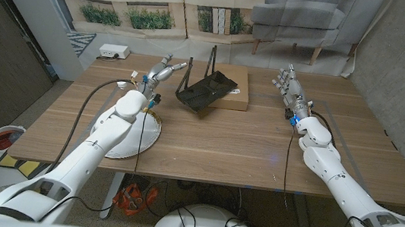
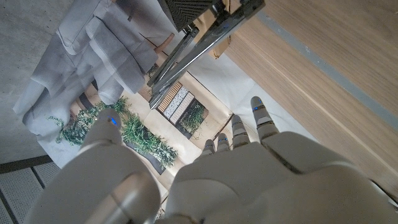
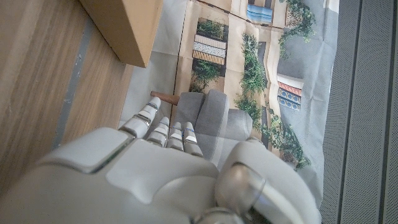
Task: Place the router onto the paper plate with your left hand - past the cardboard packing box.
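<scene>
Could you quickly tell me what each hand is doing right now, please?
Left hand: open, holding nothing, close beside the router.
Right hand: open, holding nothing.

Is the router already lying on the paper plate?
No: in the head view the router leans on the cardboard packing box, while the paper plate lies apart, under the left arm.

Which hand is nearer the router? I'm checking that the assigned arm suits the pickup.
Left. The left hand is just beside the router, fingers reaching toward its antennas. The right hand is beyond the cardboard box on the far side.
</scene>
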`<control>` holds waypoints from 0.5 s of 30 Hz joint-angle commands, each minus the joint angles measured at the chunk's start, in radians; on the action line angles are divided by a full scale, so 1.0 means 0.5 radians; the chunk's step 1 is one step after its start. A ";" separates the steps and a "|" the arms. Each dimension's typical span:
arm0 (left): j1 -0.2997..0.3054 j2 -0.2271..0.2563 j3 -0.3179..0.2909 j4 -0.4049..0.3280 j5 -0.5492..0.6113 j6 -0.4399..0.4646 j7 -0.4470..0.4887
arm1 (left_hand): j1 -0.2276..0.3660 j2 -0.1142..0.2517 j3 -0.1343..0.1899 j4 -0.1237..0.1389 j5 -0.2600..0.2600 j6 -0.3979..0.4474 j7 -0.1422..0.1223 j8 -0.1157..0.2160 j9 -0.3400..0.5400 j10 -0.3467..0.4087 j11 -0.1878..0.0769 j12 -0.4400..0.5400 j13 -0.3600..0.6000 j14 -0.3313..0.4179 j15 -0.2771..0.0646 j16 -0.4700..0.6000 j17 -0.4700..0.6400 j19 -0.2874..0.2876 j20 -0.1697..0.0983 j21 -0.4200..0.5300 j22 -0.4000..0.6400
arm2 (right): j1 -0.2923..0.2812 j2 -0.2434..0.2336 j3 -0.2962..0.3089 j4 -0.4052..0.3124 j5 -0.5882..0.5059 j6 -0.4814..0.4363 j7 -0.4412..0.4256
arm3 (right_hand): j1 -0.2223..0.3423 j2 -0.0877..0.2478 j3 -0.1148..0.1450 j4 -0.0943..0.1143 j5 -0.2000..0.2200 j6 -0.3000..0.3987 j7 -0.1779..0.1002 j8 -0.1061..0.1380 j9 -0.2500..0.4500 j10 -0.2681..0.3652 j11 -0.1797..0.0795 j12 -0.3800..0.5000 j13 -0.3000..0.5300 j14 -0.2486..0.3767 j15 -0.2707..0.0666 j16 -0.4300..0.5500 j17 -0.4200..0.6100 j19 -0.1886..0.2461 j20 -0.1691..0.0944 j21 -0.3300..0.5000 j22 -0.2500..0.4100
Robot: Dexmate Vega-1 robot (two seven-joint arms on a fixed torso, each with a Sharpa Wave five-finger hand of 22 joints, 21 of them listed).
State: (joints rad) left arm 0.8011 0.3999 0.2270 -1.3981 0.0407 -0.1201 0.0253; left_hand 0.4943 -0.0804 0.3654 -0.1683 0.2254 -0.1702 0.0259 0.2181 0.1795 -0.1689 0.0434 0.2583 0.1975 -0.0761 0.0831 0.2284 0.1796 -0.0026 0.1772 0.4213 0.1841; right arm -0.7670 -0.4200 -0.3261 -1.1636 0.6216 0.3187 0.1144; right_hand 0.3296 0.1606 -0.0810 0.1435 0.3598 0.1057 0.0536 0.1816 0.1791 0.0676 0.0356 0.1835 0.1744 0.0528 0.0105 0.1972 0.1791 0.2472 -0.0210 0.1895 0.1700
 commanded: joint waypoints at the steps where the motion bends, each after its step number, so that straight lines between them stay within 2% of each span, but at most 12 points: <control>1: -0.018 0.057 0.036 -0.122 0.101 0.149 -0.010 | 0.030 -0.004 -0.006 0.005 0.008 0.005 0.042 0.003 0.008 -0.057 0.016 -0.003 0.005 0.000 0.015 -0.008 0.009 0.009 0.033 -0.003 0.003 | -0.025 -0.002 0.007 0.037 0.000 0.003 -0.012 | 0.000 -0.008 0.013 0.003 0.010 0.015 0.000 0.012 0.006 0.018 -0.005 0.007 0.011 0.012 0.000 0.009 0.008 0.016 -0.006 0.015 0.008; 15: -0.071 0.127 0.089 -0.267 0.200 0.460 -0.154 | 0.109 0.001 0.001 0.006 0.013 0.052 0.071 0.008 0.014 0.003 0.042 0.011 0.013 0.078 0.021 -0.001 0.012 0.072 0.046 -0.001 0.005 | -0.033 -0.007 0.016 0.036 0.010 0.016 -0.002 | -0.002 -0.011 0.014 0.001 0.010 0.016 -0.003 0.012 0.006 0.018 -0.012 0.006 0.011 0.017 0.000 0.010 0.008 0.020 -0.007 0.014 0.007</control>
State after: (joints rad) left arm 0.7859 0.4367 0.2516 -1.4779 0.1036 0.0063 -0.0013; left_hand 0.5391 -0.0803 0.3655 -0.1682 0.2254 -0.1492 0.0574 0.2182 0.1843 -0.1689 0.0576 0.2583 0.2021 -0.0442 0.0868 0.2284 0.1842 0.0210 0.2001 0.4213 0.1840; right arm -0.7770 -0.4211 -0.3212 -1.1638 0.6211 0.3225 0.1108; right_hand 0.3297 0.1607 -0.0810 0.1435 0.3598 0.1056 0.0536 0.1816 0.1791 0.0728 0.0304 0.1835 0.1744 0.0527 0.0106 0.1972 0.1790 0.2494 -0.0233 0.1896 0.1699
